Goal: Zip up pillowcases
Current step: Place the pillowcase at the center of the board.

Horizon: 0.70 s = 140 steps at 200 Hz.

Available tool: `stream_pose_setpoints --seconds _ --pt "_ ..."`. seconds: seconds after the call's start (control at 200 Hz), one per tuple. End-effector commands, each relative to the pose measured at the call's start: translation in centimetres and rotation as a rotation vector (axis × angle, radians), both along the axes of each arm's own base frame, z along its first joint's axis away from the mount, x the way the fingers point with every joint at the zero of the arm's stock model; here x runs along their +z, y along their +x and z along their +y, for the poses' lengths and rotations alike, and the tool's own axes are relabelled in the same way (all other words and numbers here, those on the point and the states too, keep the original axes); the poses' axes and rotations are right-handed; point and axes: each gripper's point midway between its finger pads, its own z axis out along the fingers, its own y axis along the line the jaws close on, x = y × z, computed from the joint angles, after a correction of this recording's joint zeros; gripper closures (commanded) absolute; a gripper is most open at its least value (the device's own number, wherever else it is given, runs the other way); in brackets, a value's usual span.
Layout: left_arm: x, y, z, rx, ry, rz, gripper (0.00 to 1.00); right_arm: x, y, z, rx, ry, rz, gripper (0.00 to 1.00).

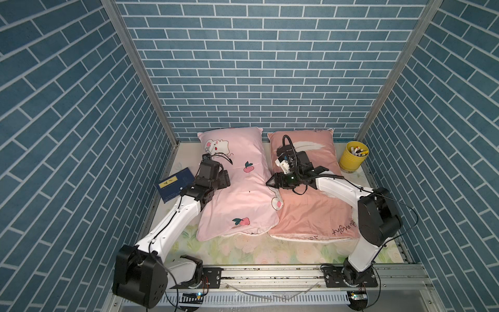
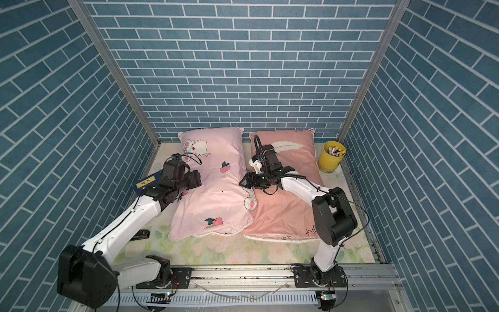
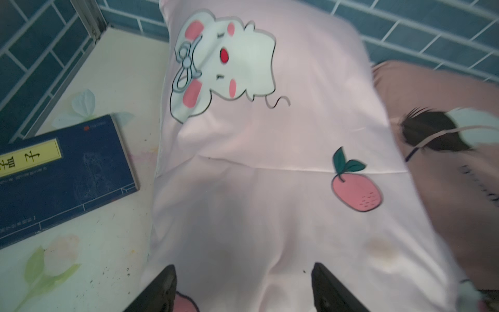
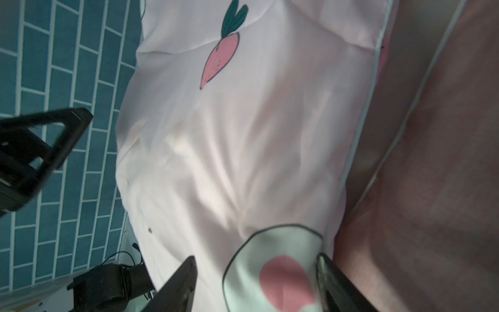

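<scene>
A metal rail runs along the near edge of the tabletop and carries the bases of two white-and-black arms, the left arm and the right arm, both reaching in over a floral cover. The two pillowcases lie side by side beyond them, lengthwise, with their far ends against the far edge below a blue brick-pattern wall.

The light pink pillowcase, printed with bunnies and peaches, takes the middle of the tabletop. The salmon pillowcase, with a feather and script, lies to its right, and the light pink one's near right corner overlaps it.

The left pincer stands with its fingers apart over the left side of the light pink pillowcase, gripping nothing. The right pincer also stands apart, poised over a bunny print at the light pink pillowcase's right edge, where the two cases meet. Whether either touches the fabric cannot be told.

A dark blue book lies at the left edge, partly under the left arm. A yellow cup of small items stands in the far right corner, just beside the salmon pillowcase.
</scene>
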Motion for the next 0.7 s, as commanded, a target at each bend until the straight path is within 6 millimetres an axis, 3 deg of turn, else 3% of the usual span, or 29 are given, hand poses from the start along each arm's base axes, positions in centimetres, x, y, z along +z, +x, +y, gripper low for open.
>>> stream_pose_setpoints --seconds 0.0,0.095,0.195,0.265,0.41,0.565,0.695 --pt "2.1 -1.4 -2.8 -0.069 -0.094 -0.025 0.2 1.3 -2.4 -0.6 0.059 0.079 -0.007 0.23" --pt "2.3 -2.4 -6.5 -0.158 -0.133 -0.015 0.2 1.5 -3.6 -1.5 0.072 0.124 -0.024 0.22" --pt "0.7 -2.9 -10.5 -0.257 -0.22 0.035 0.23 1.3 -4.6 -1.9 0.093 0.169 -0.036 0.22" --pt "-0.9 -2.7 -12.1 -0.283 -0.237 0.064 0.24 0.9 -5.1 -1.8 0.113 0.191 -0.041 0.23" --pt "-4.5 -1.2 -12.3 -0.261 -0.265 0.117 0.29 -0.9 -5.4 -2.5 0.122 0.155 -0.069 0.26" --pt "-8.4 0.3 -10.9 -0.19 -0.281 0.183 0.31 -2.2 -5.0 -2.8 0.123 0.138 -0.09 0.25" --pt "-9.6 1.0 -10.5 -0.149 -0.28 0.184 0.31 -3.2 -4.8 -2.2 0.137 0.144 -0.077 0.23"
